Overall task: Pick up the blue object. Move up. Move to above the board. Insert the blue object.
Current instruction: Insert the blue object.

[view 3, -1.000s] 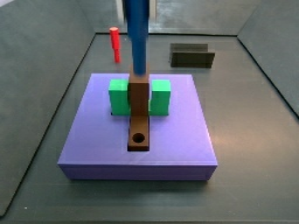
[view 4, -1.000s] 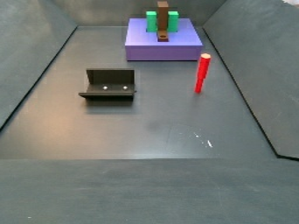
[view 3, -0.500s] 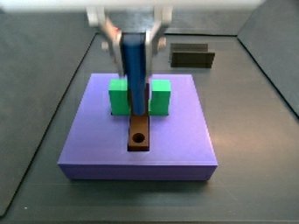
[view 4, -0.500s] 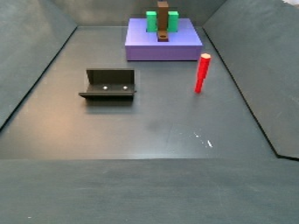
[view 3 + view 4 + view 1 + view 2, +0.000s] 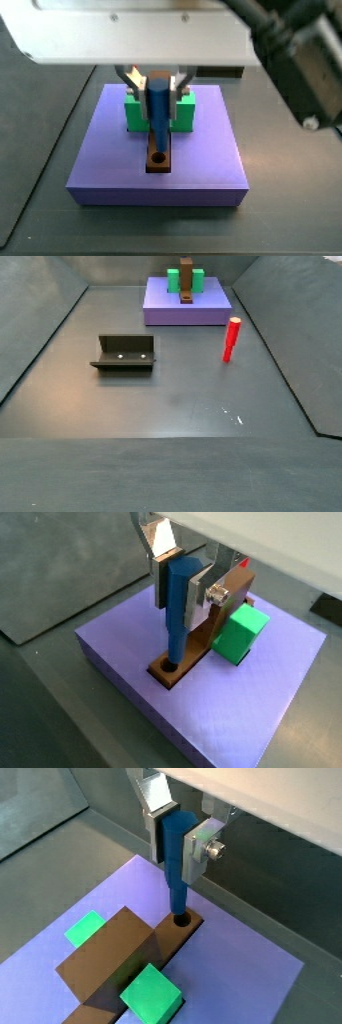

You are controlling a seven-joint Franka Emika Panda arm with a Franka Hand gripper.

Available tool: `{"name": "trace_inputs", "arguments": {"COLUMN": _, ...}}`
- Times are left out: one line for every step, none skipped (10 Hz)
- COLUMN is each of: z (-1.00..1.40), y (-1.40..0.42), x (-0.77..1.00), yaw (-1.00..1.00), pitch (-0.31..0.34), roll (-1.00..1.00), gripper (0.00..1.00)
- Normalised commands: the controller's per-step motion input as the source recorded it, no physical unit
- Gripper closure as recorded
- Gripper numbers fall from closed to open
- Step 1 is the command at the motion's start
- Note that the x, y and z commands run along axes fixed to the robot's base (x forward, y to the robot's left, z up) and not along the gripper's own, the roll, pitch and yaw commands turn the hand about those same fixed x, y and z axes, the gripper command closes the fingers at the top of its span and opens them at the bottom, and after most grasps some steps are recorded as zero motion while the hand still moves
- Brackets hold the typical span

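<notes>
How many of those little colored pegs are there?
2. The blue peg is held in the gripper over the purple slab, its tip at the hole of the brown bar. The red peg stands on the floor beside the slab.

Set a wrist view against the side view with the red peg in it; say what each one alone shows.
Only the wrist view: the tool above the board, shut on the blue object, whose lower end meets the board's hole. Only the side view: the red peg upright on the floor, and the fixture. Both: the purple slab, the green block and the board.
</notes>
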Motion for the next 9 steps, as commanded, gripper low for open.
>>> {"name": "trace_inputs", "arguments": {"z": -0.19, "y": 0.00, "x": 0.09, "yaw": 0.00, "pitch": 0.000, "roll": -0.02, "gripper": 1.00}}
{"name": "trace_inputs", "arguments": {"z": -0.21, "y": 0.00, "x": 0.01, "yaw": 0.00, "pitch": 0.000, "roll": 0.00, "gripper": 1.00}}
{"name": "trace_inputs", "arguments": {"z": -0.13, "y": 0.00, "x": 0.00, "yaw": -0.03, "pitch": 0.000, "roll": 0.00, "gripper": 1.00}}
{"name": "trace_inputs", "arguments": {"z": -0.09, "y": 0.00, "x": 0.00, "yaw": -0.04, "pitch": 0.000, "roll": -0.01, "gripper": 1.00}}
{"name": "trace_inputs", "arguments": {"z": -0.10, "y": 0.00, "x": 0.00, "yaw": 0.00, "pitch": 0.000, "roll": -0.01, "gripper": 1.00}}
{"name": "trace_inputs", "arguments": {"z": -0.13, "y": 0.00, "x": 0.10, "yaw": 0.00, "pitch": 0.000, "roll": -0.01, "gripper": 1.00}}
{"name": "trace_inputs", "arguments": {"z": -0.16, "y": 0.00, "x": 0.03, "yaw": 0.00, "pitch": 0.000, "roll": 0.00, "gripper": 1.00}}
{"name": "trace_inputs", "arguments": {"z": -0.12, "y": 0.00, "x": 0.00, "yaw": 0.00, "pitch": 0.000, "roll": 0.00, "gripper": 1.00}}
{"name": "trace_inputs", "arguments": {"z": -0.06, "y": -0.06, "x": 0.00, "yaw": -0.01, "pitch": 0.000, "roll": 0.00, "gripper": 1.00}}
